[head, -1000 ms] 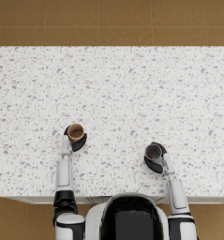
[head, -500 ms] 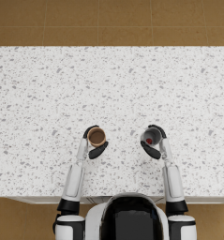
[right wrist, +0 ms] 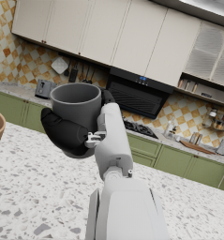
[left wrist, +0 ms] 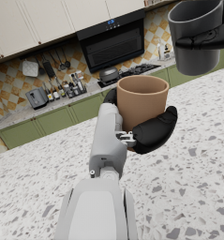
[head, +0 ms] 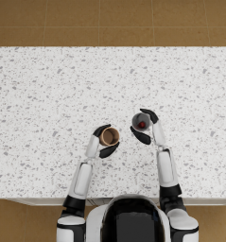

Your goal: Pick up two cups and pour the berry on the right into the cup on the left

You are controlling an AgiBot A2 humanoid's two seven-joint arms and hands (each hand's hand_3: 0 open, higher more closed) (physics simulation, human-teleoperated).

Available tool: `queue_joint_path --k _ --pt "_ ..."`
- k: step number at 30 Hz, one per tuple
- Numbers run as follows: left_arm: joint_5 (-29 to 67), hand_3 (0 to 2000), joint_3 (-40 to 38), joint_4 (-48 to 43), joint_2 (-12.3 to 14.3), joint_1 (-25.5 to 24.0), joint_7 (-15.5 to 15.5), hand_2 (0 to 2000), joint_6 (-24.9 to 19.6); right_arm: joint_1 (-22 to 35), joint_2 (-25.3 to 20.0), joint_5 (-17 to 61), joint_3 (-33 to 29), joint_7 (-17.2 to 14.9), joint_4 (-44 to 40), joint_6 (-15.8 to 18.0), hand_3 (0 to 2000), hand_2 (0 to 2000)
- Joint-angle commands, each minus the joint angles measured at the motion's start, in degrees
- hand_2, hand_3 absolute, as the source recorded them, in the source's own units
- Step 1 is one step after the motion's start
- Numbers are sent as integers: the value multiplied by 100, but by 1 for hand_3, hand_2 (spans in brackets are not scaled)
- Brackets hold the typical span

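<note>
Head view: speckled white counter fills most of the frame, brown tiled floor beyond its far edge. Both arms reach over the near half.

Grey cup is held in the right hand, fingers wrapped around its wall from both sides. Right wrist view shows it upright, clear of the counter, gripped at mid-wall. Brown cup is held in the left hand the same way. Left wrist view shows it upright and raised, with the grey cup higher and just beside it, not touching.

Berry: small red sphere at the bottom of the grey cup, seen only from above.

Handling judgement: both cups look rigid and smooth-walled, probably light; a firm mid-wall wrap suits them, and a slip is the main risk once tilted. The berry is light and round, so it should roll out freely at a modest tilt and may bounce or overshoot. The grey rim should sit directly above the brown mouth before tipping.
</note>
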Motion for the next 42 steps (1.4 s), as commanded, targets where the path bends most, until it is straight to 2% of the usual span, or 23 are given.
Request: queue_joint_path --k 1,13,14,15,42 --pt "13 1280 68 205 98 192 0 2000 -6 242 -90 182 244 1 100 7 1280 2000" --pt "44 1280 129 584 224 249 3 2000 -36 547 -324 2381 724 12 530 67 1280 2000" --pt "44 1280 122 584 231 247 3 2000 -36 1474 1447 2564 2541 13 516 69 1280 2000" --pt "44 1280 123 615 233 235 3 2000 -38 717 120 2743 1182 17 538 59 1280 2000" --pt "43 1280 37 983 464 375 6 2000 -10 604 -97 7716 1440 38 1036 107 1280 2000"
